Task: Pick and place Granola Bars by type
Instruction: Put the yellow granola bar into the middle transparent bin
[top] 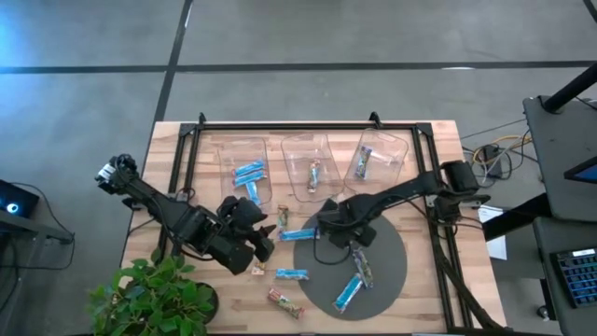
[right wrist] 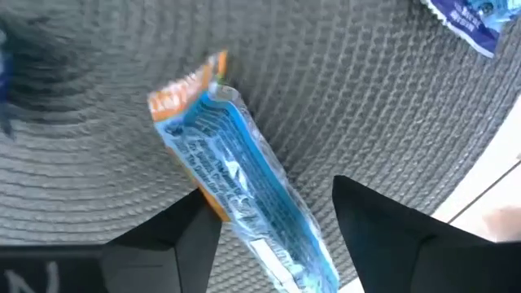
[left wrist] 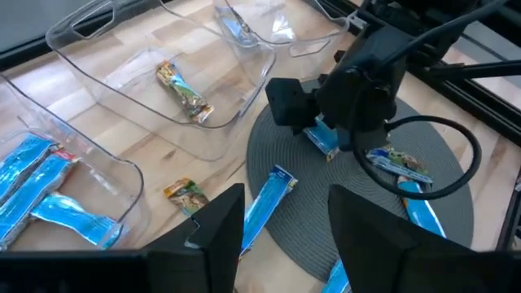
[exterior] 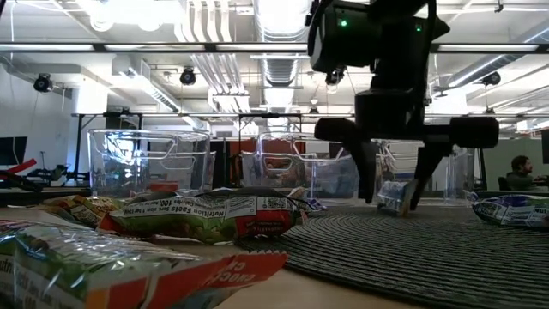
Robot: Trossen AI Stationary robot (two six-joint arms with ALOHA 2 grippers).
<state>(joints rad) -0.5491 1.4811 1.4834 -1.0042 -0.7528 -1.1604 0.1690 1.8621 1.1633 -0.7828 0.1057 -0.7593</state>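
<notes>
My right gripper (right wrist: 277,236) is open, fingers pointing down over the round grey mat (top: 396,271). A blue bar with an orange end (right wrist: 236,171) lies on the mat between its fingers; it also shows in the low view (exterior: 393,196). My left gripper (left wrist: 285,232) is open and empty above the table left of the mat, over a blue bar (left wrist: 267,202) at the mat's edge. Other bars lie loose: a blue one (top: 350,292) and a multicoloured one (top: 362,267) on the mat, a blue one (top: 291,274) and three multicoloured ones (top: 284,302) on the wood.
Three clear bins stand at the far side: the left (top: 244,173) holds blue bars, the middle (top: 312,173) and the right (top: 378,159) one bar each. A potted plant (top: 154,294) stands at the near left corner. A black frame (top: 308,124) borders the table.
</notes>
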